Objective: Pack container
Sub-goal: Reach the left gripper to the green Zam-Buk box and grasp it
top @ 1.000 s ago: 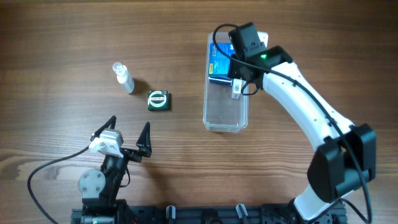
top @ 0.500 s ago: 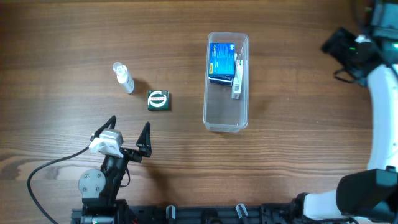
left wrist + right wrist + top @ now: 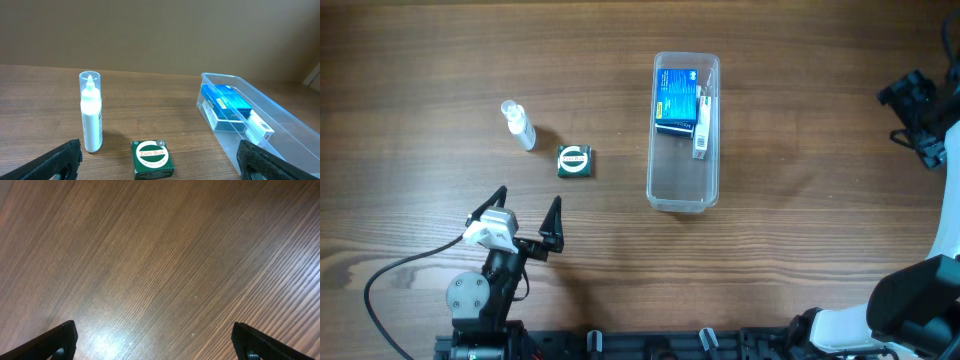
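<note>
The clear container (image 3: 683,190) lies lengthwise at the table's middle, holding a blue box (image 3: 675,97) and a slim white tube box (image 3: 702,125) at its far end; it also shows in the left wrist view (image 3: 280,127). My left gripper (image 3: 528,220) is open and empty at the near left, facing a small green Zam-Buk box (image 3: 575,161) (image 3: 152,158) and a small white bottle with a clear cap. My right gripper (image 3: 910,95) is open and empty at the far right edge, above bare wood (image 3: 160,270).
A black cable runs along the near left by the left arm's base (image 3: 470,295). The right arm (image 3: 945,140) reaches along the table's right edge.
My right gripper has left the container's far end, where it stood over the boxes, and swung far right to the table's edge. The left arm has not moved.
</note>
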You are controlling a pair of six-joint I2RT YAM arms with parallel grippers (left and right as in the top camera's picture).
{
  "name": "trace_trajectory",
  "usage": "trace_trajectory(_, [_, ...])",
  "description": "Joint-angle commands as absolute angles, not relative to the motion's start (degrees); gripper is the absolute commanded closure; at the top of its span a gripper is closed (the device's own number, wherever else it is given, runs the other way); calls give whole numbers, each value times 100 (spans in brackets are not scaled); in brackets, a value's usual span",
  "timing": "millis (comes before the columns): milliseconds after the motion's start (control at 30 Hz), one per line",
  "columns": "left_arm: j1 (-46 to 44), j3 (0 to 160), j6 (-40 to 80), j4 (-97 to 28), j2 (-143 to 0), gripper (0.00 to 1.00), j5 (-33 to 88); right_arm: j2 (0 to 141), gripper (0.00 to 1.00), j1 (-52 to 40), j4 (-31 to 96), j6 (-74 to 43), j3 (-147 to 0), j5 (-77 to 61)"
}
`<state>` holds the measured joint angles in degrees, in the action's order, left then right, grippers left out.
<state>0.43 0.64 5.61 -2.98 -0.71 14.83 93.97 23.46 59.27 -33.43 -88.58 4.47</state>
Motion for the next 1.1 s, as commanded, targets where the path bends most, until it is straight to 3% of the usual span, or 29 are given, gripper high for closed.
trace_trajectory(0, [10, 34, 491, -305, -60, 0, 1468, 9463, 0, 2364, 5896, -3454, -8827, 620])
trace_trajectory(300, [10, 34, 495, -161, -60, 0, 1647, 9463, 0, 2364, 5896, -3452, -8827, 620])
trace_trajectory(400, [10, 34, 517, -200, -82, 0, 2563, 9463, 0, 2364, 5896, -3454, -8827, 620])
trace_trajectory(467, [10, 34, 515, -93, -82, 0, 4171, 9463, 0, 2364, 5896, -3457, -8827, 620])
trace_trajectory(533, [10, 34, 543, 73, -82, 0, 4982, 9463, 0, 2364, 5896, -3454, -8827, 620])
trace_trajectory(733, [12, 679, 1245, 491, -152, 0, 5004, 9463, 0, 2364, 5896, -3454, -8827, 620])
trace_trajectory(867, [10, 2237, 1044, -648, -1236, 0, 4733, 9463, 0, 2364, 5896, -3454, -8827, 620])
trace_trajectory(1067, [10, 5273, 154, -3516, -3809, 0, 4768, 9463, 0, 2364, 5896, -3454, -8827, 620])
